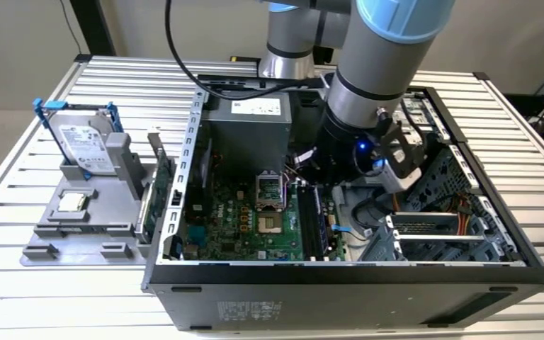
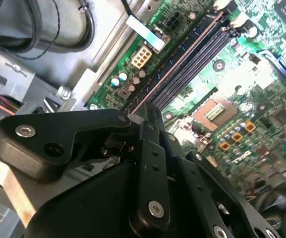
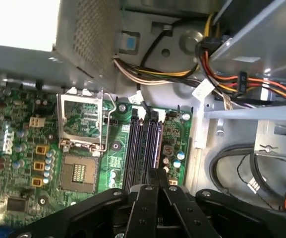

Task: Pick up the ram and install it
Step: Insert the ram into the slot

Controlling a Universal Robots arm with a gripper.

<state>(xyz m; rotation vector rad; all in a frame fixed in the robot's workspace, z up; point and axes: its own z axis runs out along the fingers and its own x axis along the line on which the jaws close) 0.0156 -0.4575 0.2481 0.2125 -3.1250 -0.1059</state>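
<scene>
Down inside the case, the gripper [image 3: 157, 174] is pinched closed on the ram [image 2: 182, 58], seated in the motherboard's slots [image 3: 143, 148].

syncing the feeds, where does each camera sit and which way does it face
Exterior view: off the arm, above, looking down into the open computer case; arm and end effector show.
First wrist view: on the arm, looking past the end effector at the motherboard.
Second wrist view: on the arm, closer, aslant; end effector shows.
Both wrist views share the memory slots.
</scene>
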